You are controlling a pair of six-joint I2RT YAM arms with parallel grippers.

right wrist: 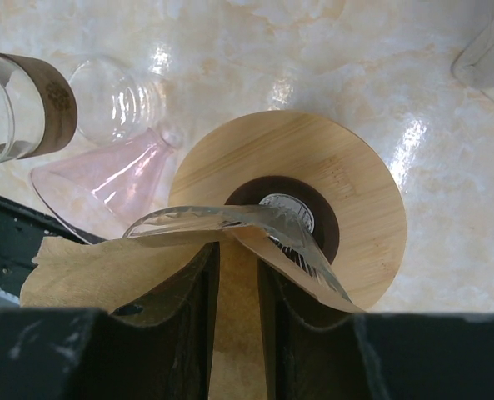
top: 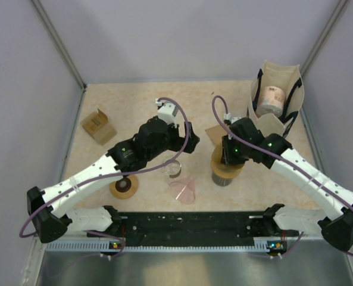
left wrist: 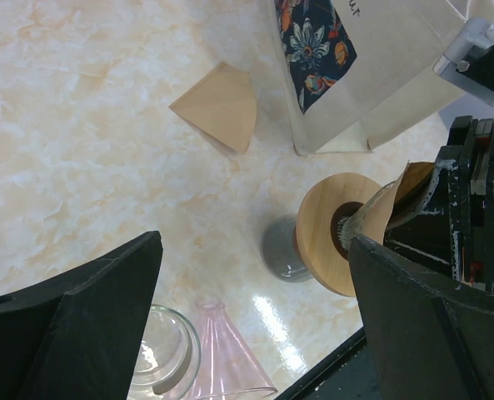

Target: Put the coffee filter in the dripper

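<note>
Jaws of right gripper (right wrist: 237, 260) narrow, pinching coffee filter (right wrist: 105, 271) over dripper (right wrist: 351, 196); filter long axis left-right across lower frame; left gripper (left wrist: 255, 279) wide open.

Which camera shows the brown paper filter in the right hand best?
Right wrist: the brown paper filter sits close up, pinched in the right hand over the round wooden dripper holder. Left wrist shows only its edge; the top view hides it beneath that hand.

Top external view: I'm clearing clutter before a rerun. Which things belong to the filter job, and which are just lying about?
Job: coffee filter, right claw gripping it, wooden-rimmed dripper.
Lying about: spare folded filter, pink glass cone, banded glass, wooden ring, cardboard box, tote bag.
</note>
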